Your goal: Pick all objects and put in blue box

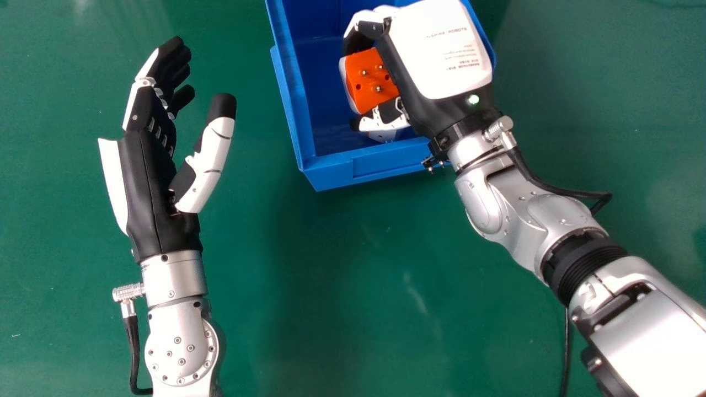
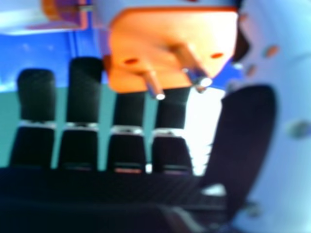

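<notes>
Faint print runs across the smooth white shell of my right hand (image 1: pixel 436 60), over the right side of the smooth plastic blue box (image 1: pixel 331 172). I have its fingers and thumb curled around the blocky orange plug (image 1: pixel 365 82), whose shiny metal pins stick out, inside the box's outline. A pale piece (image 1: pixel 382 136) sits partly under the thumb, by the near wall. My left hand (image 1: pixel 157 138) is relaxed over the green table (image 1: pixel 331 286), left of the box.
</notes>
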{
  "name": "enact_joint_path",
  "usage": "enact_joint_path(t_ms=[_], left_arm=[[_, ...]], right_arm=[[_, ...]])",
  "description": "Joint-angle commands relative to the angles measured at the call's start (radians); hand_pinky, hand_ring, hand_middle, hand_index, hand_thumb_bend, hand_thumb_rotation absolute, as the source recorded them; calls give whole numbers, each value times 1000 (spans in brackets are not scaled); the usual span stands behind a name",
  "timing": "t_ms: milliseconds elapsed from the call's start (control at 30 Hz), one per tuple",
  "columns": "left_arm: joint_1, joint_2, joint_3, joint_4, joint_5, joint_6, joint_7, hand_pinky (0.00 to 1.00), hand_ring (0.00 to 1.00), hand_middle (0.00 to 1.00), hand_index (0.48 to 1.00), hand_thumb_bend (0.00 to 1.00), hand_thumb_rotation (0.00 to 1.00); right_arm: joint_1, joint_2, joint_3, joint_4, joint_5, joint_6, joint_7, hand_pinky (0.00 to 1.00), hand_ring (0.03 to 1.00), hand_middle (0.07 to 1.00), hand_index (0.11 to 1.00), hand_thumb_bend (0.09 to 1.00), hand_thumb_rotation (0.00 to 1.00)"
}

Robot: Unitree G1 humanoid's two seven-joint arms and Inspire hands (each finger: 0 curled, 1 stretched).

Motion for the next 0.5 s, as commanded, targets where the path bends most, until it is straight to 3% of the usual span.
enact_joint_path(t_ms=[0, 100, 167, 267, 433, 467], left_arm=[[-12, 2, -3, -9, 16, -14, 5, 826, 849, 838, 807, 638, 488], [-11, 3, -4, -9, 22, -15, 8, 825, 848, 838, 807, 637, 488], [-10, 1, -5, -12, 18, -15, 7, 825, 848, 838, 807, 637, 488], [-7, -2, -5, -16, 10, -15, 3, 824, 848, 838, 807, 635, 488], [-6, 1, -5, -14, 17, -15, 6, 824, 849, 838, 807, 635, 486], [-7, 1, -6, -12, 15, -16, 3, 823, 849, 837, 807, 635, 486]], right_arm=[[-46, -3, 6, -13, 12, -14, -20, 321, 452, 533, 501, 495, 0], [-45, -3, 10, -20, 16, -17, -18, 317, 454, 534, 503, 494, 0], [-44, -3, 11, -23, 16, -15, -22, 317, 454, 534, 503, 494, 0], [-41, -6, 24, -39, -2, 25, -17, 317, 458, 536, 501, 494, 0], [-23, -11, 41, -92, -22, 116, -1, 317, 459, 540, 498, 493, 0], [-19, -10, 43, -101, -25, 134, -1, 370, 511, 587, 498, 498, 24]])
